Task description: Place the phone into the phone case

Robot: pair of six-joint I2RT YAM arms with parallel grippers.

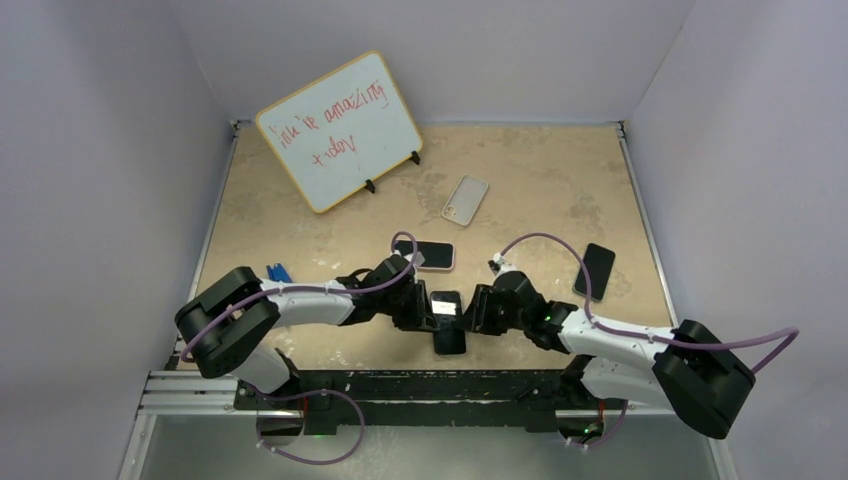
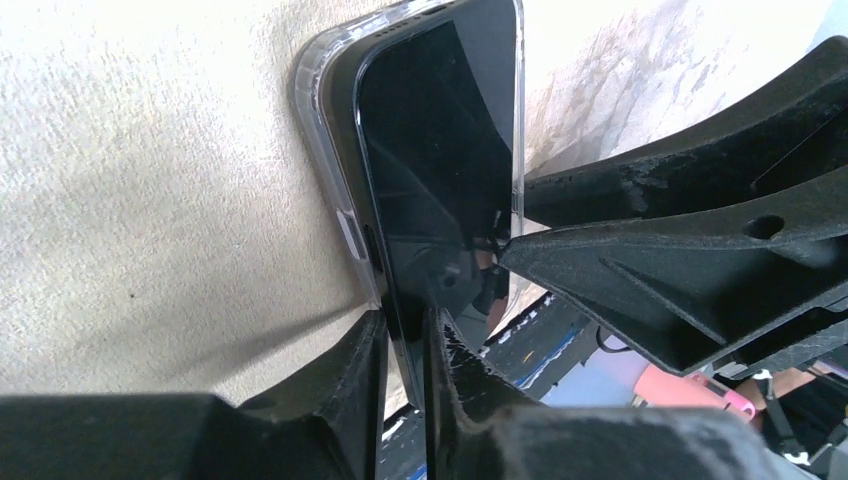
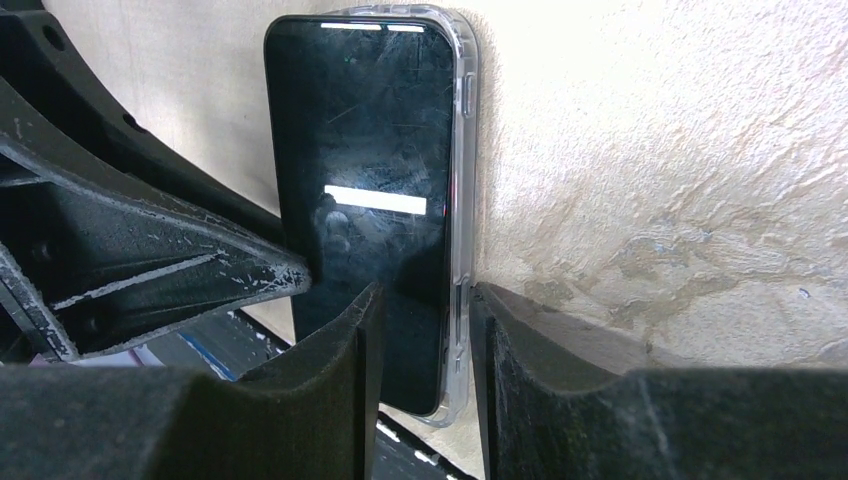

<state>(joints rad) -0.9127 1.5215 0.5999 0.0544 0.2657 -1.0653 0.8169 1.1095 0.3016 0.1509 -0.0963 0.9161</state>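
the beige surface point(image 1: 540, 170) carries a phone point(image 1: 448, 335) in a clear case point(image 3: 462, 150) between the left hand point(image 2: 405, 325) and right hand point(image 3: 425, 300); beyond them lie a pink-edged phone point(image 1: 430, 254), a black phone point(image 1: 595, 270), a pale case point(image 1: 466, 198), a standing whiteboard point(image 1: 338, 128).

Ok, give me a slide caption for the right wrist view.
Right claw straddling one long edge of the clear case, black phone face-up in it.

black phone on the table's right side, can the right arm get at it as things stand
Probably, but not at once. The black phone lies on bare table beside the right arm, with a cable looping near it. The right claw straddles the clear case and must back off first.
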